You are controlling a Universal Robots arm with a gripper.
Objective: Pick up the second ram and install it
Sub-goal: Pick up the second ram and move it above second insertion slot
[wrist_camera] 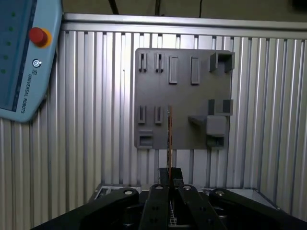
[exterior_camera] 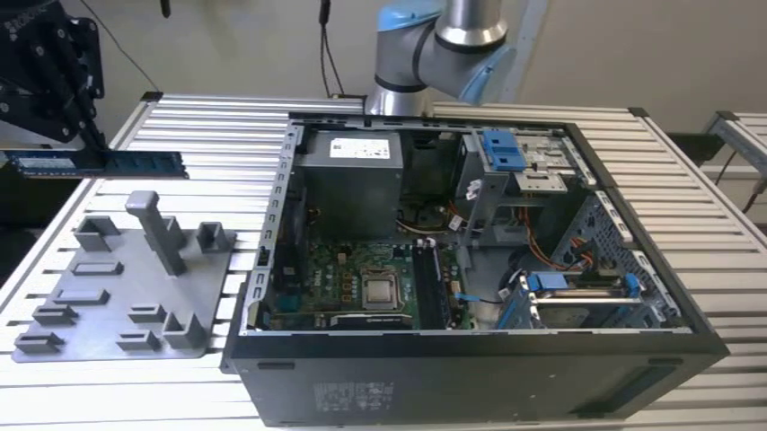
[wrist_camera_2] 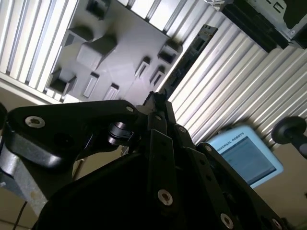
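Observation:
In the exterior view my gripper (exterior_camera: 82,149) hangs above the table at the exterior view's far left, shut on the second ram (exterior_camera: 102,163). The dark stick lies level, with a pale blue label near one end. It is held well above the gray holder plate (exterior_camera: 120,296). In the first wrist view the second ram (wrist_camera: 169,136) shows edge-on, rising from between the fingertips of the gripper (wrist_camera: 170,176), with the plate (wrist_camera: 182,96) behind it. In the second wrist view the second ram (wrist_camera_2: 189,57) reaches out from the gripper (wrist_camera_2: 156,99) past the plate's edge.
An open computer case (exterior_camera: 671,296) fills the middle of the slatted metal table (exterior_camera: 719,197). Its motherboard's memory slots (exterior_camera: 429,285) lie beside the processor socket (exterior_camera: 381,292). A teach pendant (wrist_camera: 21,57) rests at the table's edge. The holder plate carries several upright blocks.

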